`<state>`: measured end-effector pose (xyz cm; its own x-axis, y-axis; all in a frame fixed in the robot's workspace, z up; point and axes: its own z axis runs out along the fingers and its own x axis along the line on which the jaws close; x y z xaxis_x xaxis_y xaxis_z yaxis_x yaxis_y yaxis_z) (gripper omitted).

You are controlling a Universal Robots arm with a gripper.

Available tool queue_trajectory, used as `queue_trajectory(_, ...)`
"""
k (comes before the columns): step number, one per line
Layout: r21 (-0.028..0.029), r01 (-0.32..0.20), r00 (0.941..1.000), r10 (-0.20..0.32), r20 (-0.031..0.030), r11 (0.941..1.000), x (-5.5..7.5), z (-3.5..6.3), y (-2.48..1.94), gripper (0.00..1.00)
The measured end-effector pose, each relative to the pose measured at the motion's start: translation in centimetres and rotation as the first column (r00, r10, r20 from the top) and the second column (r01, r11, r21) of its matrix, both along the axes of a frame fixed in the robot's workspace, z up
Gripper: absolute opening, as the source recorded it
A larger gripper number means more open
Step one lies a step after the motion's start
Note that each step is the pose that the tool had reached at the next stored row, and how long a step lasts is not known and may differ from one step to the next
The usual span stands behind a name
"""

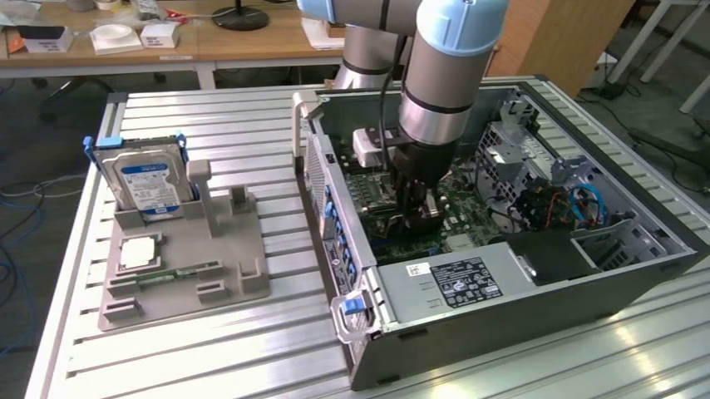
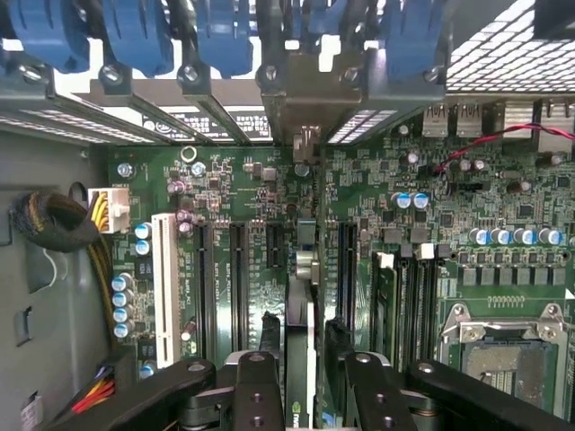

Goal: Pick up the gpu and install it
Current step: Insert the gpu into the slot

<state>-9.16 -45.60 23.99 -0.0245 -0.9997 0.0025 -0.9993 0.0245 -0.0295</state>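
Well, the arm [image 1: 444, 75] reached straight down into the open case [image 1: 500, 316], which lay on its side on the slatted table [image 1: 222, 349], right of centre in the exterior view. Its gripper [image 1: 427, 218] sat low over the green board inside, near the middle of the case. From the wrist camera, the gpu [image 2: 304, 269] showed edge-on, standing upright in a slot of the motherboard [image 2: 252, 180] among the long black slots, well to the right of a white slot [image 2: 164, 287]. Its silver bracket end met the case's rear wall under a row of blue latches [image 2: 135, 36]. The gripper [image 2: 302, 346] straddled the card's near end, one black arm on each side of it. Whether the pincer was pinching the card or standing loose of it, I could not tell. A cpu socket [image 2: 508, 359] lay well apart from the card, and a bundle of yellow and black wires ran to a white plug on the card's other side. On the exterior view's left stood a grey stand [image 1: 183, 303] holding a hard drive [image 1: 148, 179] upright, blue label facing out. A memory stick [image 1: 178, 273] stood on its long edge lower on that stand. At the upper left of that view was a wooden desk [image 1: 244, 41] with small white boxes on it.
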Motion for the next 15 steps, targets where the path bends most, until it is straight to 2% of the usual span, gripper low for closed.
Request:
queue_trajectory(7, -0.0002, 0.0, 1.0, 0.0, 0.0024, 1.0, 0.0, 1.38, 0.0, 0.34)
queue_trajectory(13, -0.0002, 0.0, 1.0, 0.0, 0.0071, 1.0, 0.0, 3.36, 0.0, 0.34)
queue_trajectory(15, 0.0, 0.0, 1.0, 0.0, 0.0081, 1.0, 0.0, 3.47, 0.0, 0.32)
